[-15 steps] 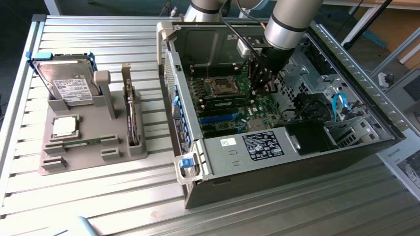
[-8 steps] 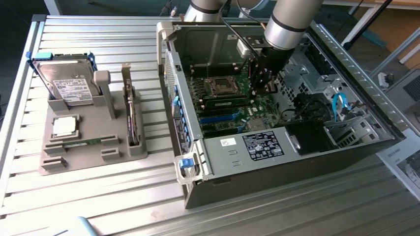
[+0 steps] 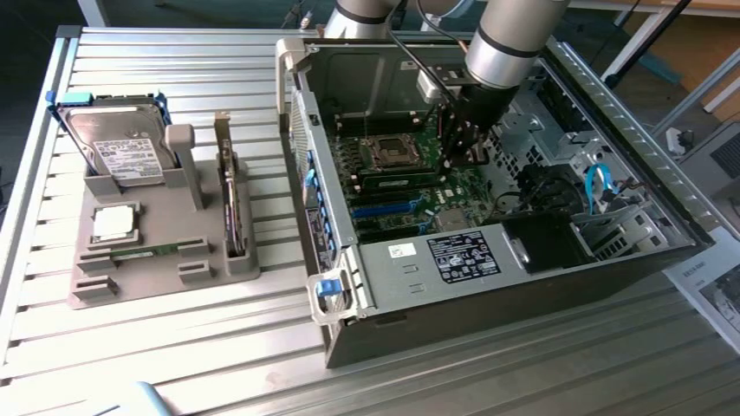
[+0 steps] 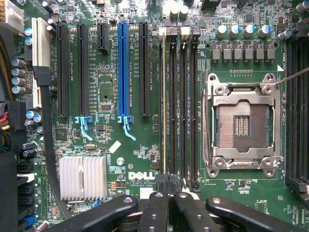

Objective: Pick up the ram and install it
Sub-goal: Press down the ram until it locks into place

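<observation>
A long thin green ram [image 3: 145,252] lies flat in the grey holder [image 3: 104,290] at the exterior view's left. My gripper [image 3: 467,161] is far from it, down inside the open computer case [image 3: 497,260], just above the motherboard [image 4: 135,145]. In the wrist view the gripper [image 4: 170,187] is shut, its black fingertips [image 4: 159,198] pressed together with nothing between them. They hover over the near end of the memory slots [image 4: 179,106]. One slot [image 4: 163,106] holds a thin board seen edge-on, which looks like a seated memory stick. I cannot tell whether the fingers touch it.
The empty processor socket [image 4: 241,125] lies beside the memory slots, with a blue card slot [image 4: 123,72] and a silver heatsink [image 4: 83,178] on their other side. The holder also carries a hard drive [image 3: 116,147], a square silver chip [image 3: 113,224] and an upright card [image 3: 232,208]. The case walls surround the arm.
</observation>
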Controlling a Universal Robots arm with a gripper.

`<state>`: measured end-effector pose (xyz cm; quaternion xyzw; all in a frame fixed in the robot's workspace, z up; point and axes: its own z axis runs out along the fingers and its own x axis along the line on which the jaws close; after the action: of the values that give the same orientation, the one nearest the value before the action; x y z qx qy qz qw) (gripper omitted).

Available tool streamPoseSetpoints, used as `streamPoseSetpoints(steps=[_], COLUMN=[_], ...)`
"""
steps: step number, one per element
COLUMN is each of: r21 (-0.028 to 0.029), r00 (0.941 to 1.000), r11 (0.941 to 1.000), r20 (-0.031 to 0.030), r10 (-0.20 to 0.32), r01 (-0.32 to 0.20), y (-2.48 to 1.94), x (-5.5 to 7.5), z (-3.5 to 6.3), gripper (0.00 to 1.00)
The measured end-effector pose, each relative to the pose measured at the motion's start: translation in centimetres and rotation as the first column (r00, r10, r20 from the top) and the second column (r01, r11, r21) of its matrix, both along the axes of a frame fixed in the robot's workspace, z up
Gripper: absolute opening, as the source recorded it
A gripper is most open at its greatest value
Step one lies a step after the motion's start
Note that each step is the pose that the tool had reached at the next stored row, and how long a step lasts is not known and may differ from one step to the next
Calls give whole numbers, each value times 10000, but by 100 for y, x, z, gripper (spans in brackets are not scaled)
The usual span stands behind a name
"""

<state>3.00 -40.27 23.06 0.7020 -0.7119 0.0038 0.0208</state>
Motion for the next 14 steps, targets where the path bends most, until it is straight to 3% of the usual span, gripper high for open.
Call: streamPoseSetpoints(steps=[8, 14], r21=[9, 1], r00=[10000, 10000], r11=[10000, 10000], r20=[3, -1], r10=[0, 0], r01=[0, 0], y=[1, 0], x=[0, 0], z=[18, 120], gripper=[10, 10])
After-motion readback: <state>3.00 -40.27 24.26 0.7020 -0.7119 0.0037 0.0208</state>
